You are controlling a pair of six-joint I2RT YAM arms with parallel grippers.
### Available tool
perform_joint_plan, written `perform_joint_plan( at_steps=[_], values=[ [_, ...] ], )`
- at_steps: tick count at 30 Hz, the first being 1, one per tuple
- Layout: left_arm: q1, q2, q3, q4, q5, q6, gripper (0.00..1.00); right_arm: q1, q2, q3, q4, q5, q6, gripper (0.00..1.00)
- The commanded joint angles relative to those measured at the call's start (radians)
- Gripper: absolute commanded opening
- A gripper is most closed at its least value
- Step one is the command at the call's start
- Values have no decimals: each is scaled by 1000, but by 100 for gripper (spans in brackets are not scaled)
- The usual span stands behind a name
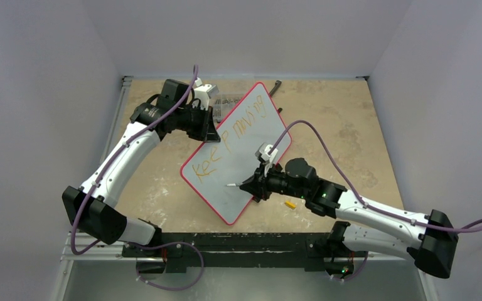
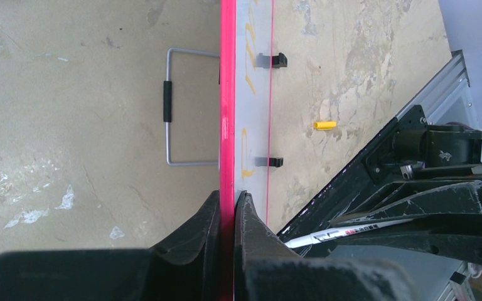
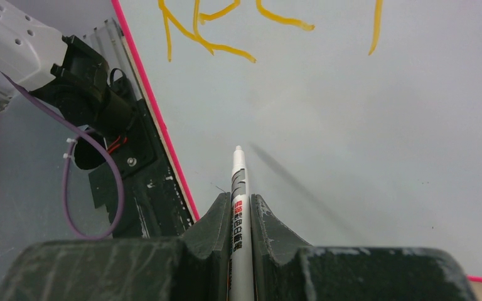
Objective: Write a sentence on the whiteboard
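Observation:
The whiteboard, pale grey with a thin red frame, stands tilted across the middle of the table. Orange lettering of the sentence runs along its upper half and reads roughly "Keep moving". My left gripper is shut on the board's red frame, one finger on each side. My right gripper is shut on a slim white marker pen. The pen points at the blank lower part of the board, below the orange strokes. Whether its tip touches the surface I cannot tell.
A small yellow pen cap lies on the table beside my right arm, also visible as the yellow cap. A wire loop with a black grip lies behind the board. A black tool rests at the table's far edge.

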Motion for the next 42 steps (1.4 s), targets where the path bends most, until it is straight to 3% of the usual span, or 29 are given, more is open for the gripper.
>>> perform_joint_plan(
  at_steps=[1, 25, 42],
  values=[
    [28, -9, -2, 38, -143, 79, 0, 9, -41, -3, 34, 46, 18, 0],
    [28, -9, -5, 38, -147, 80, 0, 10, 98, 61, 129, 11, 0, 0],
    [28, -7, -3, 37, -144, 80, 0, 12, 80, -59, 98, 82, 27, 0]
  ],
)
